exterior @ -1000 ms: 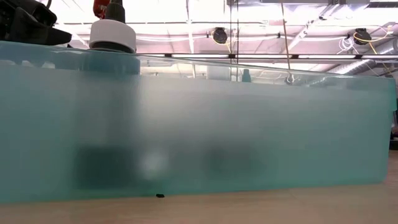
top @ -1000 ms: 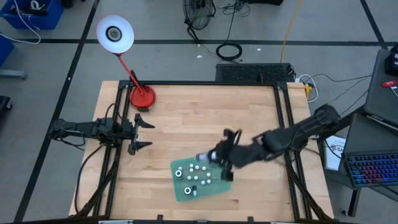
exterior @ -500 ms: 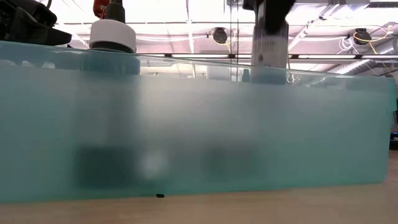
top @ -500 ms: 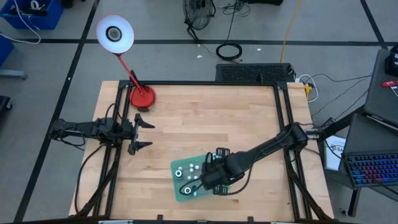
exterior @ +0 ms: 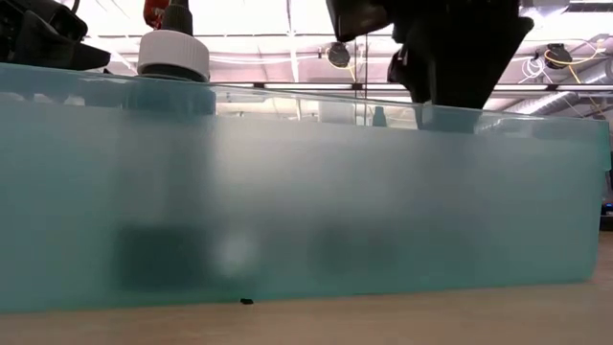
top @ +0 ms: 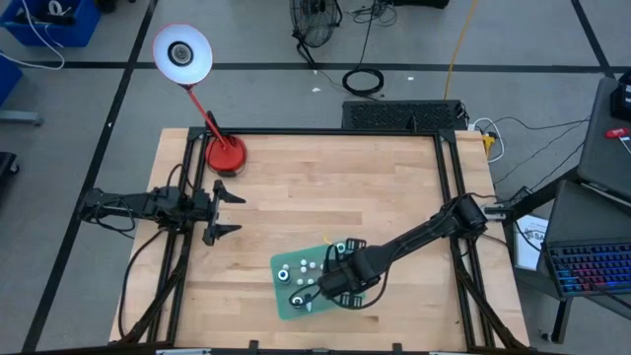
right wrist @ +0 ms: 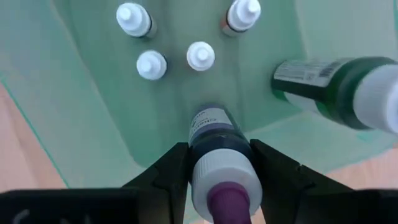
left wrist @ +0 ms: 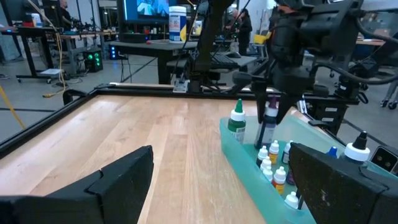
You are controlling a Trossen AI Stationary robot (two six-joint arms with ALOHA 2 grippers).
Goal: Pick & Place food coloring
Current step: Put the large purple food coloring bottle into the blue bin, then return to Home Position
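Bottles [right wrist: 200, 56] crowd the green tray [right wrist: 81, 93] beneath the right hand [right wrist: 217, 163] gripping a purple-tipped bottle [right wrist: 221, 158].

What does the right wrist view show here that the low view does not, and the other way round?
Only the right wrist view: the right end effector clamped on a white-capped bottle above the tray floor, four small white caps, and a green bottle. Only the low view: the tray's frosted wall side-on, with a white cap rising above its rim. Both: the green tray and the right end effector over it.
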